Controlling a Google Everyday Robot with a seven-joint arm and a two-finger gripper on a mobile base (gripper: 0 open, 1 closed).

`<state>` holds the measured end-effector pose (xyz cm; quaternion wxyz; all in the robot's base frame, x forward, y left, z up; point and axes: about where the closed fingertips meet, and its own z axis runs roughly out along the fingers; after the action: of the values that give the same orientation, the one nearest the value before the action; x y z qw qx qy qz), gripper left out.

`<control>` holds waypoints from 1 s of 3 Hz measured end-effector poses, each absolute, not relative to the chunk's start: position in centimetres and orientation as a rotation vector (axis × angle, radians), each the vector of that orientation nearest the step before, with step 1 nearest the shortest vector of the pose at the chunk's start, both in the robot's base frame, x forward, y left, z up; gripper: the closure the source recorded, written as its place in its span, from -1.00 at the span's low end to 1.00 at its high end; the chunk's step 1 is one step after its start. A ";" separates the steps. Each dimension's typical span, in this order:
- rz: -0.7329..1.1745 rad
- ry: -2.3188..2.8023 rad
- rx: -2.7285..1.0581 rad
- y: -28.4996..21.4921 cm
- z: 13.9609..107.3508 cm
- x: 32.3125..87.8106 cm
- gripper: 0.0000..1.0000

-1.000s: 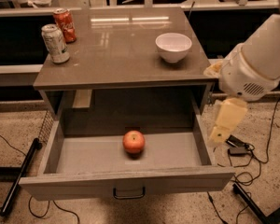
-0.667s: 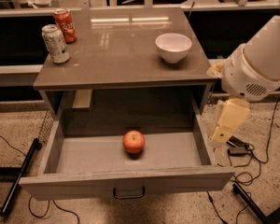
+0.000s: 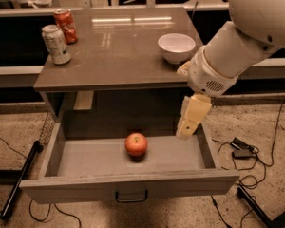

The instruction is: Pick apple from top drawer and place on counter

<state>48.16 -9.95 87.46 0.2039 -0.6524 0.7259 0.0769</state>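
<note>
The apple, small, round and red-orange, lies on the floor of the open top drawer, near its middle. The drawer is pulled out, with a flat front panel and a small dark handle. The counter is the glossy grey-brown cabinet top above it. My gripper, cream-coloured, hangs from the large white arm over the right part of the drawer. It is to the right of the apple, above it and apart from it, and holds nothing.
On the counter stand a white bowl at the right, a silver can and a red soda can at the left. Cables and a power brick lie on the floor at the right. A dark pole leans at the left.
My arm and gripper have moved left, from beside the drawer's right wall to over its right part, closer to the apple. The apple has not moved.
</note>
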 end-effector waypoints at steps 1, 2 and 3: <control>0.231 1.942 -1.816 -4.0 85.4 51.7 -1.00; 0.223 1.883 -1.830 -0.2 82.2 53.9 -1.00; 0.266 1.829 -1.858 1.1 77.0 54.0 -1.00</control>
<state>54.01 1.07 77.02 0.2574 -0.6851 0.6743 0.0982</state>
